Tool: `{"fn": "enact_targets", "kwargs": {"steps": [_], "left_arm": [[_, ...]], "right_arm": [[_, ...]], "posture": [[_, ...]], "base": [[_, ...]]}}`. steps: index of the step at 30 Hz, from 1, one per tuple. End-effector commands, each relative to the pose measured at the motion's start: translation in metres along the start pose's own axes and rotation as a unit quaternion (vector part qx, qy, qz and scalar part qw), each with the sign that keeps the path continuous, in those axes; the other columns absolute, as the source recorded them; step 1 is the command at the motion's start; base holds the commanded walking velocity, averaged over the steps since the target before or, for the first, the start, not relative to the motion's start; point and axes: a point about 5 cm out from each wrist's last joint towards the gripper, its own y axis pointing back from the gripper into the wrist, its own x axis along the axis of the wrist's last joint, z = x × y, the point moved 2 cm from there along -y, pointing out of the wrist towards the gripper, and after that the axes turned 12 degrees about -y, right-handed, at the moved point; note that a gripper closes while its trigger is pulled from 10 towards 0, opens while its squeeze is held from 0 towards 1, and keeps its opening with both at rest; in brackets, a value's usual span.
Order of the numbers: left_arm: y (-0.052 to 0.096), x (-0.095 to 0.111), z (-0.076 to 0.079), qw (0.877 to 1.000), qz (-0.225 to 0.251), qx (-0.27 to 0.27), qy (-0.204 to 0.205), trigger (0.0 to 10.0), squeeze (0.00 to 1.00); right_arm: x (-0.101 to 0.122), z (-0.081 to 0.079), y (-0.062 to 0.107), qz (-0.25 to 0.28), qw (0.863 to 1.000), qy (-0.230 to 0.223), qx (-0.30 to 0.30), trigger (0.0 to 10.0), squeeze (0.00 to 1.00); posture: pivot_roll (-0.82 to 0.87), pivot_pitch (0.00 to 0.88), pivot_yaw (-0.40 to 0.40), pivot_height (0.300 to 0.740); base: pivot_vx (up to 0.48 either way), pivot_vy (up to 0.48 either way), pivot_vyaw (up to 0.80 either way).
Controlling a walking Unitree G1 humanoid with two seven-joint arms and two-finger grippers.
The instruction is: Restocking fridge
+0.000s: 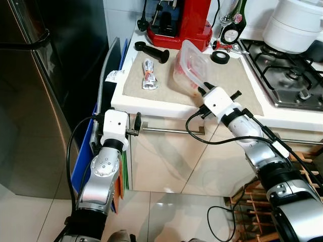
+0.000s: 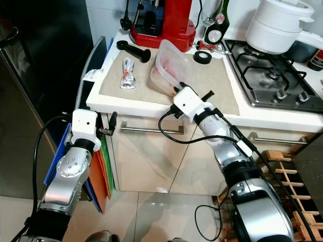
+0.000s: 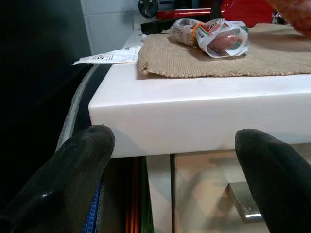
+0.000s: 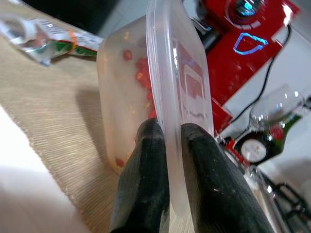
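A clear plastic food container (image 1: 191, 67) with red bits inside stands tipped on its edge on the beige mat (image 1: 166, 83). My right gripper (image 4: 167, 145) is shut on the container's rim, one finger each side of the lid edge (image 4: 177, 87). A wrapped food packet (image 1: 149, 74) with an orange band lies on the mat to the left; it also shows as the packet (image 3: 214, 36) in the left wrist view. My left gripper (image 3: 180, 160) is open, held low in front of the counter's white corner (image 3: 146, 111), with nothing between its fingers. The dark fridge (image 1: 35, 91) stands at the left.
A red coffee machine (image 1: 181, 22) and a bottle (image 1: 233, 25) stand behind the mat; a black portafilter and a tape roll lie on its back part. The gas hob (image 1: 287, 70) with a white pot (image 1: 298, 22) is at the right. Blue and orange boards (image 1: 83, 166) lean between fridge and cabinet.
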Motion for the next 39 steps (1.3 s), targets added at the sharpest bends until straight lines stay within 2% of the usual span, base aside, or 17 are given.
{"fn": "enact_targets", "kwargs": {"steps": [1, 2, 3, 5, 9, 20, 32, 39], "left_arm": [[-0.004, 0.003, 0.001, 1.000, 0.000, 0.005, -0.005, 10.0, 0.00], [-0.004, 0.003, 0.001, 1.000, 0.000, 0.005, -0.005, 10.0, 0.00], [-0.004, 0.003, 0.001, 1.000, -0.001, 0.005, -0.007, 10.0, 0.00], [-0.004, 0.003, 0.001, 1.000, -0.001, 0.005, -0.007, 10.0, 0.00], [-0.004, 0.003, 0.002, 1.000, 0.000, 0.004, -0.007, 10.0, 0.00], [-0.006, 0.003, 0.005, 1.000, -0.012, 0.011, 0.011, 10.0, 0.00], [-0.008, 0.005, 0.005, 1.000, -0.008, 0.012, 0.019, 10.0, 0.00], [-0.008, 0.007, 0.005, 1.000, -0.004, 0.016, 0.014, 10.0, 0.00]], "right_arm": [[0.010, 0.007, 0.000, 0.022, 0.999, -0.022, -0.010, 0.0, 0.00], [0.010, 0.007, 0.000, 0.022, 0.999, -0.022, -0.010, 0.0, 0.00], [0.025, 0.011, -0.001, 0.058, 0.998, -0.027, -0.015, 0.0, 0.00], [0.034, 0.013, -0.001, 0.079, 0.997, -0.015, -0.017, 0.0, 0.00], [0.038, 0.014, 0.000, 0.088, 0.996, -0.001, -0.017, 0.0, 0.00], [0.029, 0.000, 0.006, 0.071, 0.997, 0.008, 0.006, 0.0, 0.00], [0.030, 0.001, 0.006, 0.073, 0.997, 0.015, -0.002, 0.0, 0.00], [0.040, 0.013, 0.005, 0.097, 0.994, 0.026, -0.036, 0.0, 0.00]], "posture": [[0.14, 0.031, -0.068, 0.732], [0.14, 0.031, -0.068, 0.732], [0.14, 0.032, -0.068, 0.732], [0.14, 0.033, -0.066, 0.732], [0.14, 0.033, -0.064, 0.732], [0.14, 0.030, -0.066, 0.732], [0.14, 0.023, -0.067, 0.732], [0.14, 0.016, -0.071, 0.732]], "base": [[0.000, 0.000, 0.00], [0.000, 0.000, 0.00], [0.000, 0.000, 0.00], [0.000, 0.000, 0.00], [0.000, 0.000, 0.00], [0.000, 0.000, 0.00], [-0.080, 0.000, 0.00], [-0.307, 0.000, 0.00]]}}
